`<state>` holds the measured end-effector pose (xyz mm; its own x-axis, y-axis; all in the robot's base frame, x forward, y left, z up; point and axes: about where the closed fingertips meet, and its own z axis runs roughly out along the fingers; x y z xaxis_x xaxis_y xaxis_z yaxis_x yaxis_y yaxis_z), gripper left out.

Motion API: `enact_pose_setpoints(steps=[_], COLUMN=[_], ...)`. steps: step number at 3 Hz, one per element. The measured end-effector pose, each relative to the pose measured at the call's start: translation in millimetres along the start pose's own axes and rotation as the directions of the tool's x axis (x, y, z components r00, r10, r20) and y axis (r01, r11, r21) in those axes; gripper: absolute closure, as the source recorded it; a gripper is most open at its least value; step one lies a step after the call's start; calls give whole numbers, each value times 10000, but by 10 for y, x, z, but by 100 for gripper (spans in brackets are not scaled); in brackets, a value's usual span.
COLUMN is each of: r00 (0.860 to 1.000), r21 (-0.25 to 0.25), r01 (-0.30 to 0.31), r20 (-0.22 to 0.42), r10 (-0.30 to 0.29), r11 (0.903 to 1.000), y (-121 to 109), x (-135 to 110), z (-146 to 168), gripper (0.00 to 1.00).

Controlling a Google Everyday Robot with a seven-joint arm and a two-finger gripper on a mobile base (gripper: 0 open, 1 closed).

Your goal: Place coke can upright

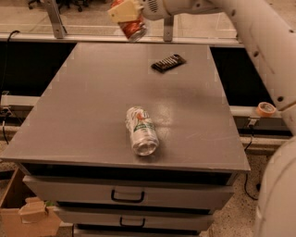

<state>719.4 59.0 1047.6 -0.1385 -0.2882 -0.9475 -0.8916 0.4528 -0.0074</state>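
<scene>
Claw (128,15) is at the top edge of the view, above the far edge of the flat grey tabletop (83,115), pinched on the small red-orange aluminium coke can (134,29). The can is in the air, clear of the surface and hanging just under the beige fingers (123,10). Its long axis is slanted, neither upright nor level, with the lower end pointing down and towards the right of the view. Can't tell which end is the silver top.

White arm (259,37) runs from the claw out to the right side of the view.

Count on the tabletop:
- one flat black bar (168,63), far right part, well apart from the claw
- one white-and-green silver can (142,131), lying on its side near the front edge, long axis roughly front to back, open-looking end towards the camera

Below the tabletop are two grey drawers, each with one black handle – upper handle (127,197), lower handle (132,222).

Off the table: one tan roll of tape (266,109) on the ledge at right, one brown cardboard box (28,214) on the floor at lower left.
</scene>
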Motion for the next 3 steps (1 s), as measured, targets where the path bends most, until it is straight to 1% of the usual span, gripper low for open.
enact_pose_setpoints(steps=[1, 2, 3], r00=[9934, 9935, 9822], r21=[270, 244, 26], r01=[236, 235, -130], r20=[1115, 1112, 1873], r10=[-265, -261, 123], r11=[9994, 9994, 9999], y=[-151, -142, -102], x=[93, 89, 201], z=[-677, -659, -665], gripper=[100, 100, 100])
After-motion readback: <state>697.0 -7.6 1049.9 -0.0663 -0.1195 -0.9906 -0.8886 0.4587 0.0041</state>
